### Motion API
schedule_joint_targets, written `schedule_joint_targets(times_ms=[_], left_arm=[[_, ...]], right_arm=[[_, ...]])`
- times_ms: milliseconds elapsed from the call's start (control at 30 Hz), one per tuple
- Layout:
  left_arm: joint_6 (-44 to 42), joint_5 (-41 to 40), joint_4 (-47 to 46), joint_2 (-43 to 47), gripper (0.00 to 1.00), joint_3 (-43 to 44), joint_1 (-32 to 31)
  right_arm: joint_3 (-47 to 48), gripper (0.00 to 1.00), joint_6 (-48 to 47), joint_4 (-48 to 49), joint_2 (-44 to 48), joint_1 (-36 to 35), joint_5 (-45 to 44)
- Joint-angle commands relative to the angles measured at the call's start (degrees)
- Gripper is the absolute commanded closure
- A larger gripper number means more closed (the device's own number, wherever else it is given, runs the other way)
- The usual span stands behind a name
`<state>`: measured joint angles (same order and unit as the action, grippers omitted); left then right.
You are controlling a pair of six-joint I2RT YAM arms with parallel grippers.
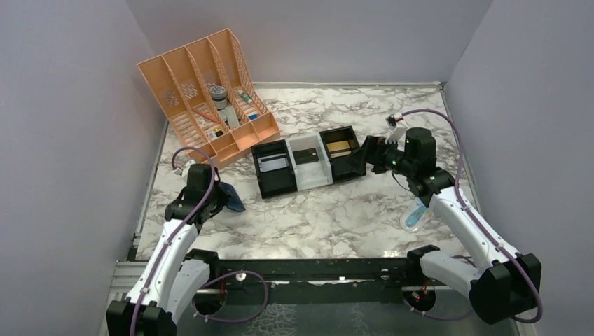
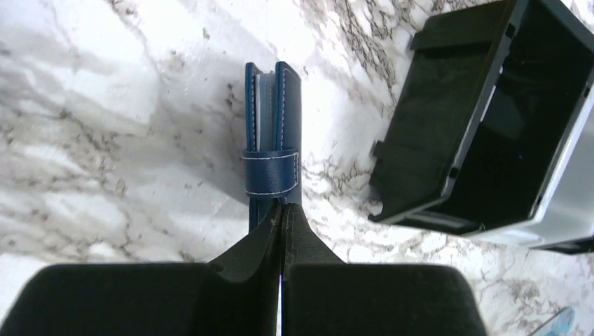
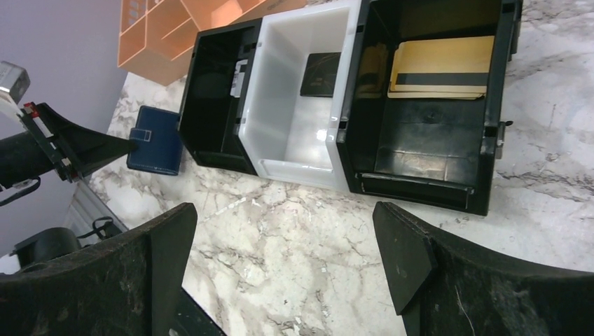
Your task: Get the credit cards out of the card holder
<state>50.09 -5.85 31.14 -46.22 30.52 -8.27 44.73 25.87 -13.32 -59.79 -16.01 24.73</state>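
The card holder (image 2: 273,133), a closed dark navy wallet with a strap tab, is held up off the marble left of the trays; it also shows in the top view (image 1: 232,199) and the right wrist view (image 3: 155,140). My left gripper (image 2: 282,206) is shut, its tips pinched at the wallet's near edge just below the strap. Gold-tan credit cards (image 3: 441,66) lie in the right black tray (image 1: 341,147). A dark card (image 3: 321,73) lies in the white tray. My right gripper (image 3: 287,259) is open and empty, hovering over marble in front of the right black tray.
Three box trays stand in a row: a black one (image 1: 273,183), a white one (image 1: 312,175) and a black one (image 3: 420,189). An orange slotted file rack (image 1: 206,94) stands at the back left. A small pale blue item (image 1: 415,217) lies by the right arm.
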Motion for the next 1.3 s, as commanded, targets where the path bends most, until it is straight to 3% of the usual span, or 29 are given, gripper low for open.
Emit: schedule_joint_targets(times_ms=[0,200,333,467,633,800,1067,1267], left_arm=[[-0.6,0.6,9.9,5.6,1.00,6.2,-0.5],[-7.8,4.1,16.0,4.5,1.00,16.0,-0.7],[-11.1,11.2,13.9,6.1,1.00,17.1,-2.5],[-13.1,14.0,12.7,4.6,1.00,17.0,-8.2],[-10.2,5.2,12.4,2.6,1.00,20.3,-21.7],[-8.8,0.5,12.3,-1.4,1.00,24.6,-30.4],[-6.4,-20.2,10.3,-14.4,1.00,27.1,-58.0],[-2.7,-27.8,9.6,-22.4,1.00,27.8,-63.0]], right_arm=[[-1.0,0.01,1.6,-0.5,1.7,0.5,4.6],[-3.0,0.01,1.7,-1.1,3.5,0.4,6.0],[-4.2,0.01,2.2,-1.1,4.2,0.4,6.9],[-5.4,0.01,3.6,-0.8,4.7,0.5,7.4],[-5.6,0.01,4.2,-1.2,5.5,0.5,8.3],[-5.6,0.01,4.0,-2.3,6.7,0.5,7.2],[-6.9,0.01,5.7,-3.1,8.1,0.5,5.8],[-9.2,0.01,7.0,-3.7,9.2,0.5,5.4]])
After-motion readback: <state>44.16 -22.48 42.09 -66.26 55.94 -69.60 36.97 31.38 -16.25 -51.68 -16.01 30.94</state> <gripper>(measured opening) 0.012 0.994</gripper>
